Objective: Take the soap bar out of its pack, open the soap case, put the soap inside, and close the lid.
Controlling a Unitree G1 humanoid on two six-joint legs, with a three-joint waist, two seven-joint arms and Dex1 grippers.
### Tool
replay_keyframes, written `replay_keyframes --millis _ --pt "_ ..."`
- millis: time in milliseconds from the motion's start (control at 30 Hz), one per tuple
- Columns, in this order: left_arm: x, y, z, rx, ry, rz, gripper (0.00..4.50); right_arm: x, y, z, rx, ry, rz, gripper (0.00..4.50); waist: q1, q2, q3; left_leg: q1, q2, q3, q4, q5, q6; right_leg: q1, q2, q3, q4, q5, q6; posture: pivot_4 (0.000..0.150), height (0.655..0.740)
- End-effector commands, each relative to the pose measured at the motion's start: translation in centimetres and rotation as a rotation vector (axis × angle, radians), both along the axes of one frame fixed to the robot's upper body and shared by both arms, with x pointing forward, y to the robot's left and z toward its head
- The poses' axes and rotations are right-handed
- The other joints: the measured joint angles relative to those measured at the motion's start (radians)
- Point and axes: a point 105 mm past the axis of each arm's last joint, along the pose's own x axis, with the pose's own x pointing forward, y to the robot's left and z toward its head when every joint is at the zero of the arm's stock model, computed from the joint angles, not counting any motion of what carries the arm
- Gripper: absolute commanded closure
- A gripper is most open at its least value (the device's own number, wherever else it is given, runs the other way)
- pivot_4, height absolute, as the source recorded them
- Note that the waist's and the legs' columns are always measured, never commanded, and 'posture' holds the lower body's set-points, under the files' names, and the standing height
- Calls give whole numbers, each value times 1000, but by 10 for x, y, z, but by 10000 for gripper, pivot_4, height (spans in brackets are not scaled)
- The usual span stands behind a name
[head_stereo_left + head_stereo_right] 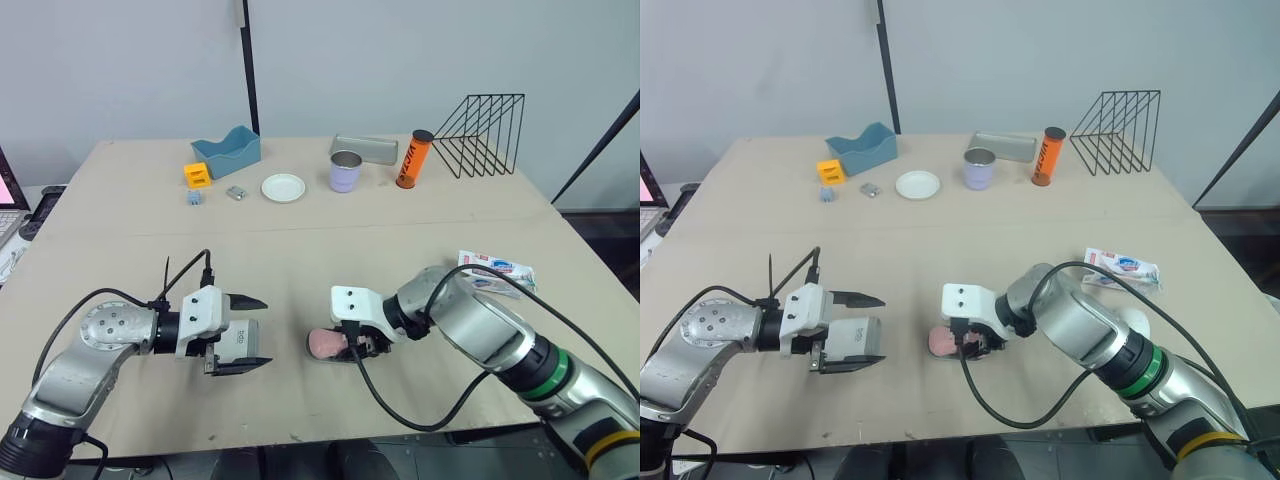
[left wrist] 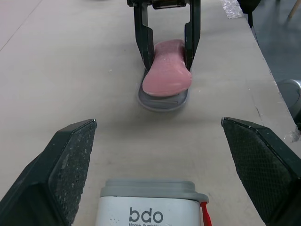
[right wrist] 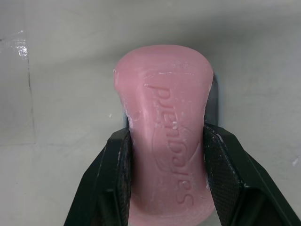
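- Two grippers at work: right gripper (image 1: 347, 345) is clamped on the pink oval soap bar (image 3: 162, 117), over a shallow grey case tray (image 2: 162, 101).
- Left gripper (image 1: 265, 332): fingers spread wide.

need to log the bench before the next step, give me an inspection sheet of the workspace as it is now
surface: beige table, no spills seen
job's things: soap bar unwrapped, at the grey case base, contact unclear; bdo-marked case piece between the left tool's fingers; pack lying beside the right arm
clutter: blue tray, yellow block, white plate, lilac cup, orange tube, wire rack, all along the far side
grippers: right tool shut on the soap bar; left tool open
cables: black cables loop off both arms
surroundings: grey wall, black pole
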Motion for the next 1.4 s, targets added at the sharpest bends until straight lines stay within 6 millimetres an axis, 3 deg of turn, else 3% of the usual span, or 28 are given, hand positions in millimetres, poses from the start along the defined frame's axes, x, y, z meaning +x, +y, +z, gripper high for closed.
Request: replay_keyframes --millis 33,100,200,533,867,1000,1167,1400 --pt "0 -3 5 -1 -34 -14 0 4 3 8 21 -30 4 7790 0 0 0 0 0 0 0 0 0 0 0 0 0 0 0 1500 7393" --pt "0 -3 4 1 -34 -14 0 5 5 8 25 -28 1 400 0 0 0 0 0 0 0 0 0 0 0 0 0 0 0 1500 7393" --pt "1 -2 3 7 -37 -11 0 8 6 9 33 -31 -5 400 0 0 0 0 0 0 0 0 0 0 0 0 0 0 0 1500 7393" --pt "9 4 5 15 -52 -1 0 7 -10 45 123 -120 -20 400 0 -1 0 0 0 0 0 0 0 0 0 0 0 0 0 1500 7393" --pt "20 14 3 22 -41 5 0 -29 -50 66 370 -171 74 400 1 -2 0 0 -1 -1 0 0 0 2 -1 0 0 -5 7 1500 7393" --pt "28 18 -4 49 -60 22 0 -40 -64 61 426 -198 103 400 0 -2 1 2 -1 -1 0 0 0 3 -1 0 0 -5 8 1500 7393" --pt "27 15 -2 25 -53 10 0 -44 -59 59 536 -167 68 400 -1 -3 1 2 0 -1 -1 0 0 3 0 0 0 -4 9 1500 7393" --pt "25 18 0 20 -29 7 0 -36 -56 57 538 -193 57 400 -1 -3 1 2 1 -1 -1 0 0 3 0 0 0 -5 8 1500 7393"
